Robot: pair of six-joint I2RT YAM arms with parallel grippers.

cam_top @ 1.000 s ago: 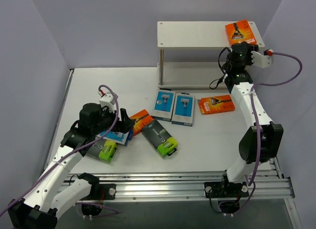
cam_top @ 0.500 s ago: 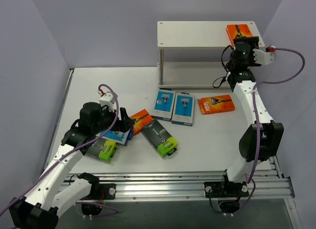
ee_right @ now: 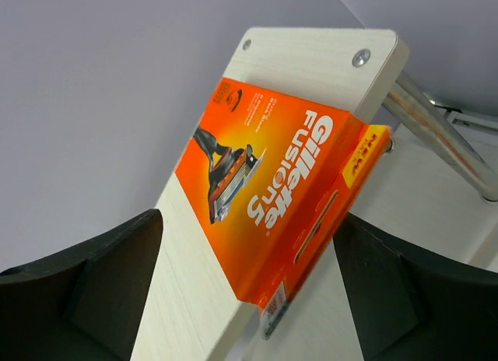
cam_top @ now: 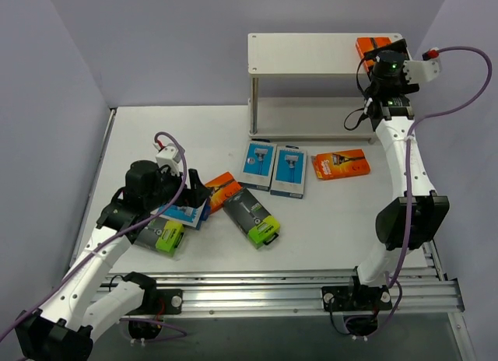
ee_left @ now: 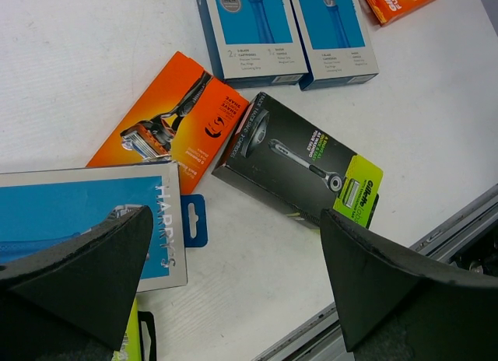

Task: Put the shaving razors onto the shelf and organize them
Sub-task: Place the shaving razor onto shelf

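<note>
Right gripper (ee_right: 245,275): being held wide, orange pack (ee_right: 264,182) being left at shelf (ee_right: 311,57) end, probably to spare room.
Left gripper (ee_left: 233,275): being held wide over blue pack (ee_left: 78,213), likely next.

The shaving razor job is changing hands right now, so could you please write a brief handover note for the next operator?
Left gripper: fingers open, hovering over the blue Harry's pack, holding nothing.
Right gripper: fingers open on either side of the orange Gillette Fusion5 pack, not gripping it. It lies at the right end of the shelf top board.
Done: that one pack is shelved.
Left: seven on the table: two light blue packs, two orange packs, two black-and-lime packs, plus the Harry's one.
</note>
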